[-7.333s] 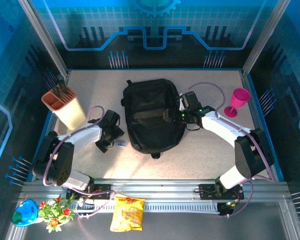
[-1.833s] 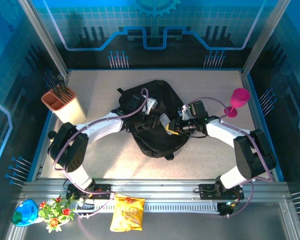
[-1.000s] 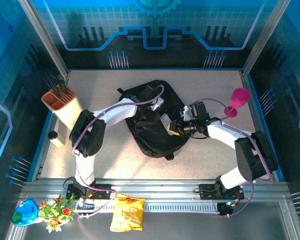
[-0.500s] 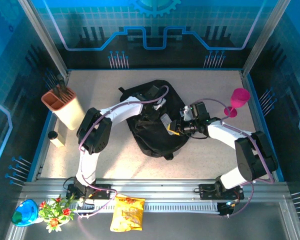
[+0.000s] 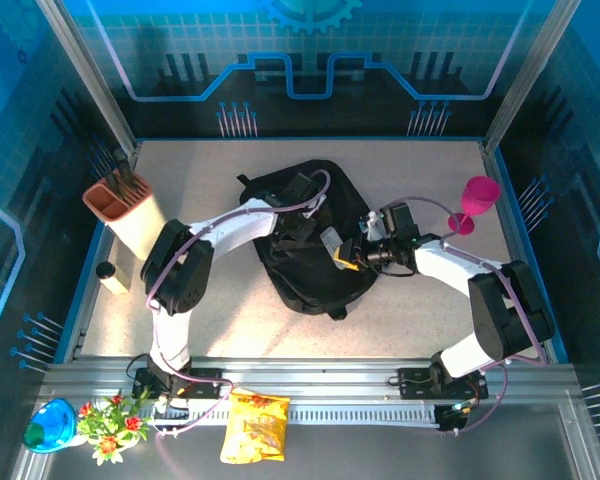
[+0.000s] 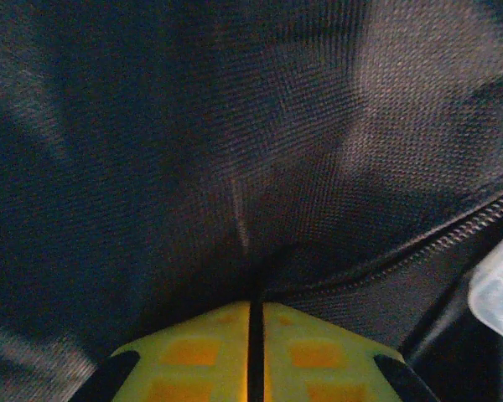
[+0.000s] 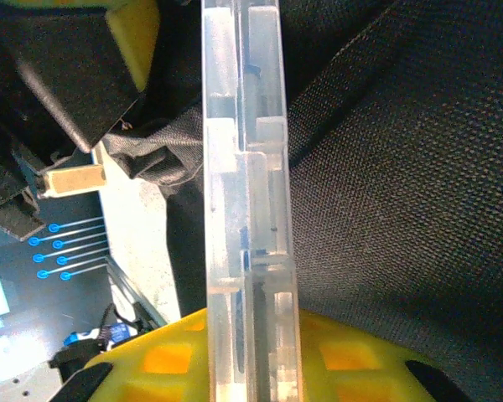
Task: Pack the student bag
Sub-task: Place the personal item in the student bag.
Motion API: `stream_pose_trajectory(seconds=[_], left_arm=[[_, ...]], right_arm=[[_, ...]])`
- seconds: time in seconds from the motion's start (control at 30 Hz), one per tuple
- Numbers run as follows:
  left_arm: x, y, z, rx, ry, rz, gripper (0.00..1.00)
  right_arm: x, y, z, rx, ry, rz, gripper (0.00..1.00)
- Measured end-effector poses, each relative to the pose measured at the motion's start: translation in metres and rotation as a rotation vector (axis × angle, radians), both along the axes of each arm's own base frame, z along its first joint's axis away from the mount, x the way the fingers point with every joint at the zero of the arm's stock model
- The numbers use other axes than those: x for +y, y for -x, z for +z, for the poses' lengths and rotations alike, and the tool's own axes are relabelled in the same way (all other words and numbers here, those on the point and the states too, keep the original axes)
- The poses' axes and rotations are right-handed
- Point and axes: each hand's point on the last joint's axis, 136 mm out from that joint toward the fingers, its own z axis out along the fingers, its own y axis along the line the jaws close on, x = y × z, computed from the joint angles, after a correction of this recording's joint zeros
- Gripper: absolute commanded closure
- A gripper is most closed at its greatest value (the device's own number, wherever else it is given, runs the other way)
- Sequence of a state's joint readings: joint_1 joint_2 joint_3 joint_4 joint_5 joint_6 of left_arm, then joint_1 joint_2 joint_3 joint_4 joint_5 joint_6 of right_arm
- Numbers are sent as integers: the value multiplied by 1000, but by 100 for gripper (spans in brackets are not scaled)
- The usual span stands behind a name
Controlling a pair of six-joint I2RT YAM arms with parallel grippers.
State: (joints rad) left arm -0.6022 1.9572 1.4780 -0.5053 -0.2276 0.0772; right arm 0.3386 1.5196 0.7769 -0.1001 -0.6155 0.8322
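The student bag (image 5: 310, 280), a big black backpack, lies mid-table with its top rumpled. My left gripper (image 5: 302, 224) reaches across it from the left. In the left wrist view the left gripper (image 6: 255, 306) has its yellow fingers (image 6: 184, 352) pressed together on a puckered fold of the bag's black fabric (image 6: 235, 126), just above a zipper line (image 6: 453, 234). My right gripper (image 5: 344, 256) is at the bag's right side. It is shut on a clear plastic case (image 7: 245, 167) that stands on edge between the yellow pads of the right gripper (image 7: 247, 316), against the bag's weave (image 7: 402, 167).
A pink goblet (image 5: 477, 200) stands at the right. A beige holder (image 5: 130, 215) and a small black-capped bottle (image 5: 108, 275) are at the left edge. A yellow snack packet (image 5: 253, 425), a blue bowl (image 5: 50, 425) and flowers (image 5: 110, 420) lie along the front rail.
The left gripper's fingers have closed on the bag's fabric, and the left arm has risen and reached far across, over the bag. The right gripper has moved a little toward the front and closed on the clear case.
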Motion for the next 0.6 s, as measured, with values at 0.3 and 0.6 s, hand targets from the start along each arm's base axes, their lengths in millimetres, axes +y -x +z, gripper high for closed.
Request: stream_pose_trajectory(seconds=[0.3,0.6], left_arm=[[-6,9,27,-63,114,-31,85],[-3,13,21,-51,140,3,74]], right_arm=[[15,-18,7,94,-95,-43,83],[38,-44,10,113,-192,-65,82]])
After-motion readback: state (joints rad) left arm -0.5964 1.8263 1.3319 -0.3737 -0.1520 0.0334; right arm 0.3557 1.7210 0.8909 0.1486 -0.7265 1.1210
